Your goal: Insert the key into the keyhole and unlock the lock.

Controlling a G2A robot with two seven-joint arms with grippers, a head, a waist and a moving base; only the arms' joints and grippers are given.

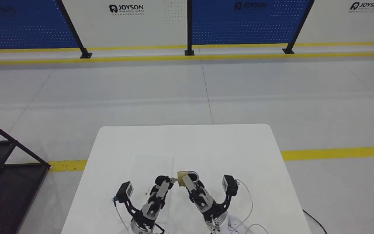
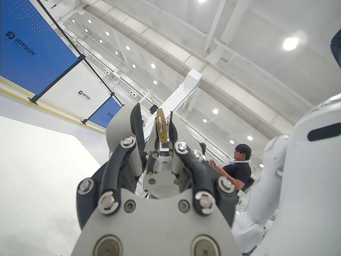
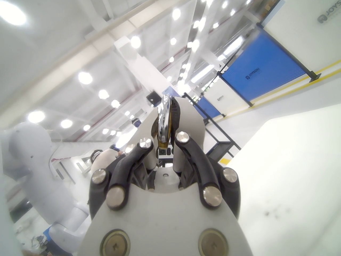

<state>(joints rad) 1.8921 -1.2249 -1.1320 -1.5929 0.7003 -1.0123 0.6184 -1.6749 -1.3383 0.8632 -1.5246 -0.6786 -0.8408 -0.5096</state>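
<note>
Padlock [image 3: 163, 125]: qty 1. Brass w/ a chrome edge, seen edge-on, held off the table in the right gripper.
Right gripper [image 3: 167, 105]: qty 1. Narrow, pads [image 3: 175, 111] closed on the two flat faces of the padlock. Points up. Prob. gripped on the flats so the body stays rigid when the key pushes in.
Key [image 2: 161, 126]: qty 1. Silver-grey, edge-on, at the left gripper's fingertips, pointing at the padlock, off the table.
Left gripper [image 2: 154, 115]: qty 1. Points up w/ the key at its fingertips. Clamped or only cradled: can't tell. Prob. carried this way so it can be steered at the lock.
Relative pos.: in the top view both grippers sit over the table's near edge, tips leaning toward each other. The padlock is betw. them.
Keyhole: which face carries it, can't tell. Key in it or just beside it, can't tell.
Table [image 1: 234, 146]: qty 1. White, under both arms.
Step (est.): lining up key & keyhole. Insertion + turn not yet done, as far as can be judged.
Risk (est.): a thin key may twist or slip if the hold is loose.
</note>
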